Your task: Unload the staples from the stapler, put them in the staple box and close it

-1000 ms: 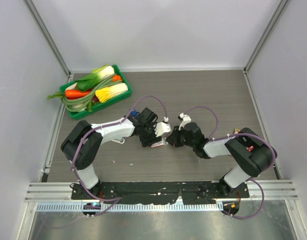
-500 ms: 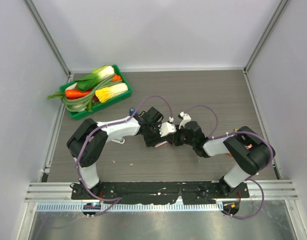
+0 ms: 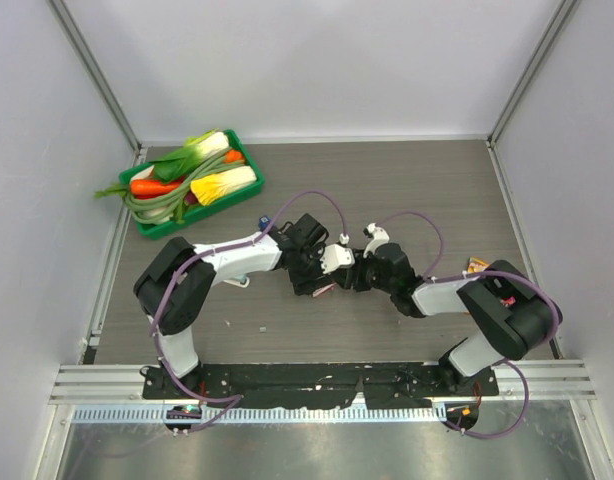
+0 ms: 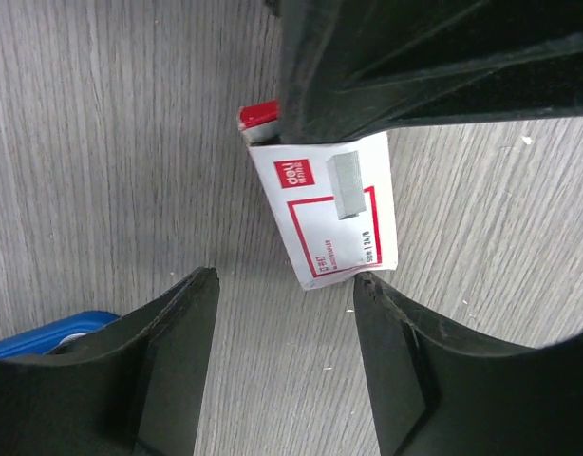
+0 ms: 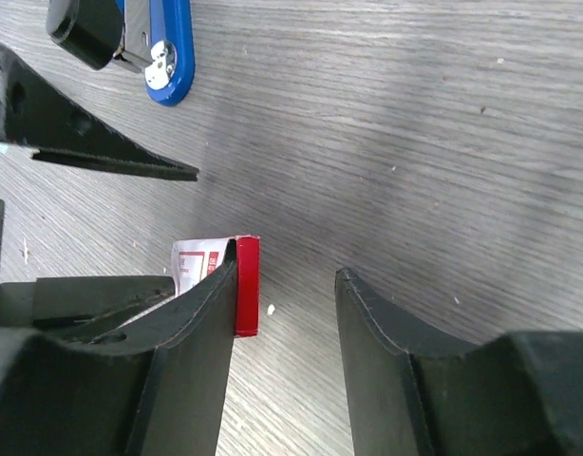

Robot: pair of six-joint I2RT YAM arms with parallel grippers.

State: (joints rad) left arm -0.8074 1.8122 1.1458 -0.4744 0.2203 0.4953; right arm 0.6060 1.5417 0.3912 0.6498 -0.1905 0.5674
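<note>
The stapler (image 5: 159, 43) is blue with a black part and lies on the table beyond my right gripper (image 5: 287, 261), apart from it. It also shows as a blue edge (image 4: 45, 332) beside my left gripper (image 4: 285, 278), and the top view shows the stapler (image 3: 264, 222) behind the left arm. Both grippers are open and meet over a flat red-and-white staple box (image 4: 334, 204) lying on the table. The box's red end (image 5: 246, 285) rests against my right gripper's left finger. Its white end touches my left gripper's right fingertip (image 4: 367, 285). Nothing is held.
A green tray (image 3: 145, 225) of vegetables stands at the back left. A small orange item (image 3: 477, 265) lies by the right arm's elbow. White walls close in the table on three sides.
The left arm has swung right toward the right gripper. The right gripper's jaws have opened wide beside the box. The box has stayed on the table.
</note>
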